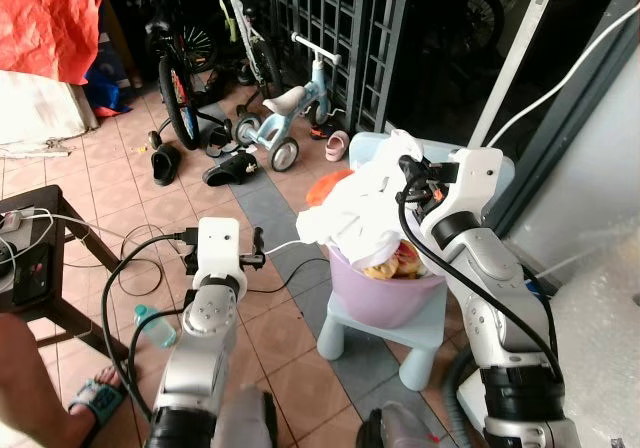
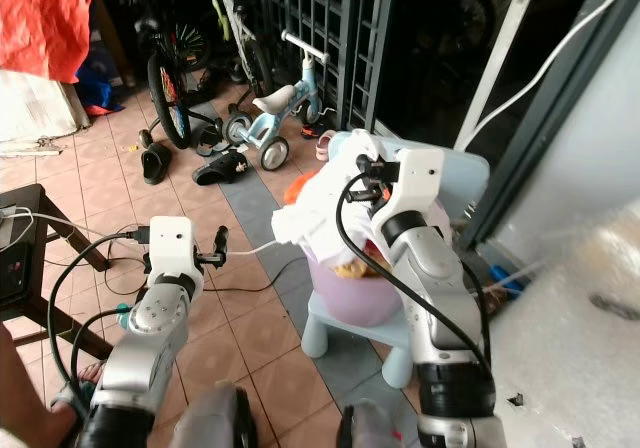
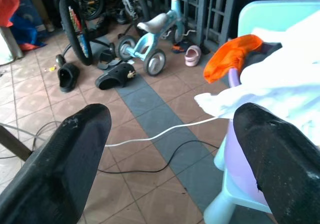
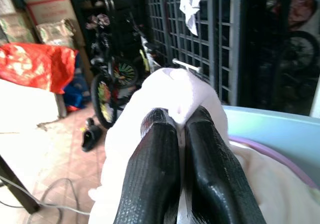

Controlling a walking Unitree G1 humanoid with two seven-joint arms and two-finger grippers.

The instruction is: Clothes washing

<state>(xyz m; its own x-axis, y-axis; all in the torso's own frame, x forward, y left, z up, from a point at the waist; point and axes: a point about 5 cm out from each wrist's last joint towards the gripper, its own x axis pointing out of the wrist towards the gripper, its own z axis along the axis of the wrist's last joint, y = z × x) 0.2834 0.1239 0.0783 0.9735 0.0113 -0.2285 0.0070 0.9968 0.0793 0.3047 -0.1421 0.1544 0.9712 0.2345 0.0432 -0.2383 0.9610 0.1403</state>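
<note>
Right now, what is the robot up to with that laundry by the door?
The right gripper has its fingers pinched shut on a white cloth heaped on top of a purple basket of clothes, which sits on a pale blue child's chair. An orange garment hangs over the basket's rim. The left gripper is open, held over the tiled floor beside the basket and holding nothing. A person's foot in a sandal is at the robot's left.

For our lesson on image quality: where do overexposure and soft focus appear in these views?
Right wrist view: the white garment pinched by the right gripper blows out pale, and its fingers look soft. Left wrist view: the left gripper's fingers blur; the white cloth glares. Right eye view: bright haze at right.
</note>
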